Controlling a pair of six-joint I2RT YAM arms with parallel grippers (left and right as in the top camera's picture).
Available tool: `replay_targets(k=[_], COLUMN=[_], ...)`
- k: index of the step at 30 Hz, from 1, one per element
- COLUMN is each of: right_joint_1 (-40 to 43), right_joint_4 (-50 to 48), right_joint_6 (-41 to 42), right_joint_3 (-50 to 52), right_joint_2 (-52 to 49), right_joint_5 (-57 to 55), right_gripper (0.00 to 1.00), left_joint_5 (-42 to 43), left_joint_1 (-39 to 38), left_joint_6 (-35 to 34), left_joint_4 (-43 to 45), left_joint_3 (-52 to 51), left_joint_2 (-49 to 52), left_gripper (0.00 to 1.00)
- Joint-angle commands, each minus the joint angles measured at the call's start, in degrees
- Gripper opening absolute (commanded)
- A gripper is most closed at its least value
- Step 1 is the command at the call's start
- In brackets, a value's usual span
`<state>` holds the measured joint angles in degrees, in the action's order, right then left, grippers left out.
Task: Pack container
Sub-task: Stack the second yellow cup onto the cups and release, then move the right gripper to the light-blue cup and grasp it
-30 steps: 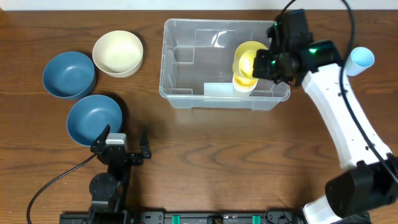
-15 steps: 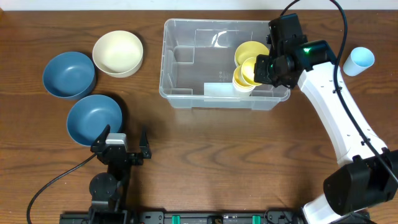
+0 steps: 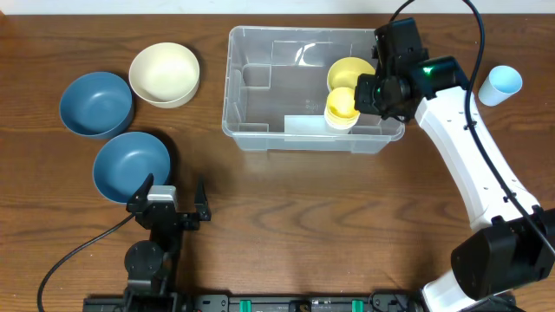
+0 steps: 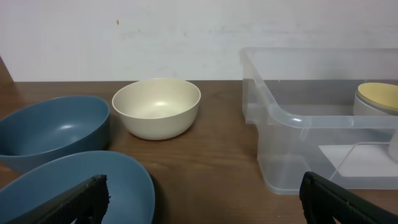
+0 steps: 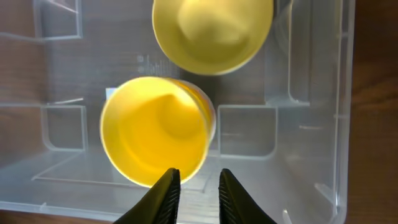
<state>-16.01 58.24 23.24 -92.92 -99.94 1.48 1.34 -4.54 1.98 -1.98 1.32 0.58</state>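
The clear container (image 3: 260,141) stands at the table's far middle. Inside it, at the right end, a yellow bowl (image 3: 349,71) and a yellow cup (image 3: 341,106) stand side by side. In the right wrist view the cup (image 5: 155,130) sits nested in another cup, below the bowl (image 5: 211,31). My right gripper (image 5: 199,186) hovers at the cup's rim, its fingers slightly apart with nothing between them; overhead it (image 3: 368,95) is over the container's right end. My left gripper (image 3: 169,208) is open and empty at the front left, its fingers wide apart (image 4: 199,199).
A cream bowl (image 3: 165,74) and two blue bowls (image 3: 95,104) (image 3: 130,165) sit left of the container. A light-blue cup (image 3: 503,82) stands at the far right. The left wrist view shows the cream bowl (image 4: 157,109), both blue bowls (image 4: 53,127) (image 4: 81,186) and the container's corner (image 4: 280,118).
The yellow cup went from tilted in my right gripper to nested in another cup beside the yellow bowl. My right gripper shifted slightly. The left arm has not moved.
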Motion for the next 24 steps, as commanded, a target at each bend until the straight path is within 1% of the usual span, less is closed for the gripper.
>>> replay_targets(k=[1,3,5,9,17,21,24], right_joint_1=[0.04,1.14,3.8,12.2,30.82,36.72,39.43], right_joint_4=[-0.63,-0.85,-1.09,-1.05,-5.42,-7.67,-8.81], right_joint_6=[-1.03,-0.5,0.33,0.28,0.26,-0.04,-0.15], right_joint_3=[-0.13,-1.11,-2.4,-4.31,-4.31,-4.31,-4.31], right_joint_2=[0.2,1.2,2.4,2.86,-0.28,-3.54,-6.51], right_joint_5=[-0.42,-0.46,-0.61,-0.61,-0.61,-0.61,-0.61], right_gripper=[0.28,0.35,0.45,0.54,0.56,0.55,0.55], left_joint_5=[-0.66,-0.66,-0.66,-0.66,-0.66,-0.66,-0.66], left_joint_1=[0.28,0.28,0.28,0.28,0.28,0.28,0.28], left_joint_6=[0.79,0.79,0.79,0.79,0.79,0.79,0.79], left_joint_4=[-2.1,-2.1,-2.1,-2.1,-2.1,-2.1,-2.1], left_joint_3=[-1.09,-1.09,-1.09,-1.09,-1.09,-1.09,-1.09], left_joint_2=[-0.35,-0.35,-0.35,-0.35,-0.35,-0.35,-0.35], left_gripper=[0.98,0.98,0.98,0.98,0.98,0.98,0.98])
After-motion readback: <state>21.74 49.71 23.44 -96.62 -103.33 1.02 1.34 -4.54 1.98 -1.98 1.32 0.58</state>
